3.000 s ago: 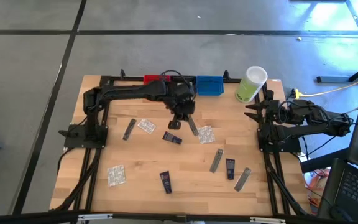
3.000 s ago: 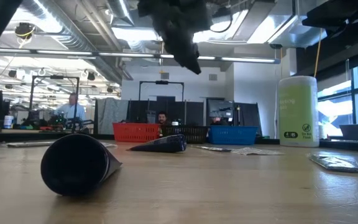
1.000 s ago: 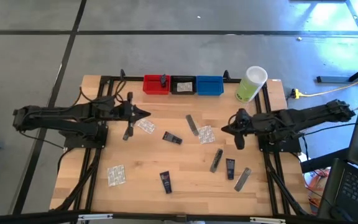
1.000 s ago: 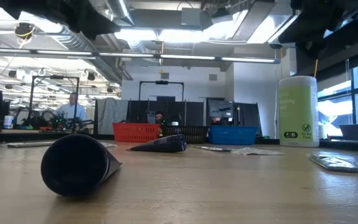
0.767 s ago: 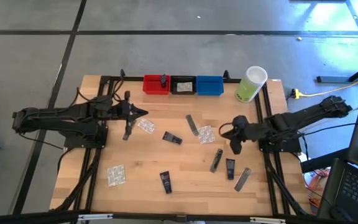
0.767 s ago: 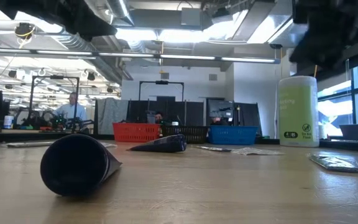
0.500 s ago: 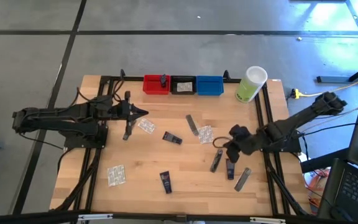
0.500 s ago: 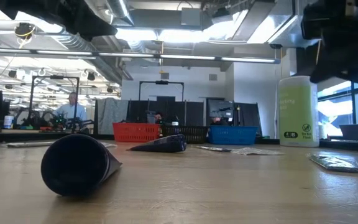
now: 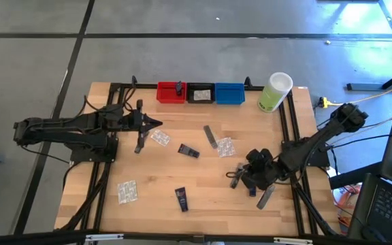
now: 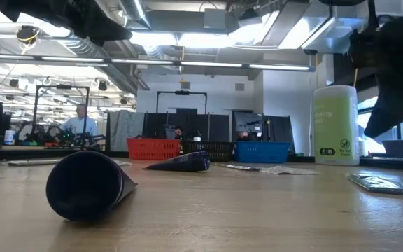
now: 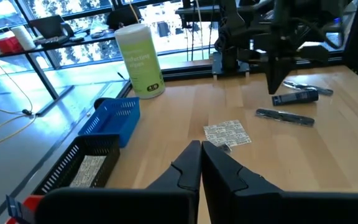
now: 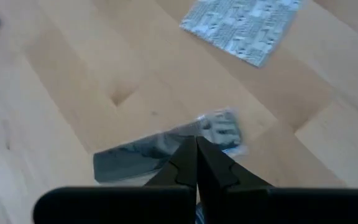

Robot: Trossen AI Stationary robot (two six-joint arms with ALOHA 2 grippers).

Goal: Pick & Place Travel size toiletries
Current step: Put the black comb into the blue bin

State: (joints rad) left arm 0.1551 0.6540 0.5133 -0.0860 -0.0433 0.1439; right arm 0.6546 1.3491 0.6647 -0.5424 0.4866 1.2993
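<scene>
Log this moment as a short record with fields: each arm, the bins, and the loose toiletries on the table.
left gripper: shut, empty, waiting over the table's left side
right gripper: shut, low over a grey sachet, holding nothing
bins: red bin, black bin and blue bin in a row at the far edge
red bin contents: one dark item
green container: upright, right of the blue bin
loose on table: navy tubes, grey sachets, clear packets, scattered

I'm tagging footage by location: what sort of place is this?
Probably an open-plan robotics lab or workshop: a wooden table with sorting bins, long ceiling lights, and a person at workbenches behind.
</scene>
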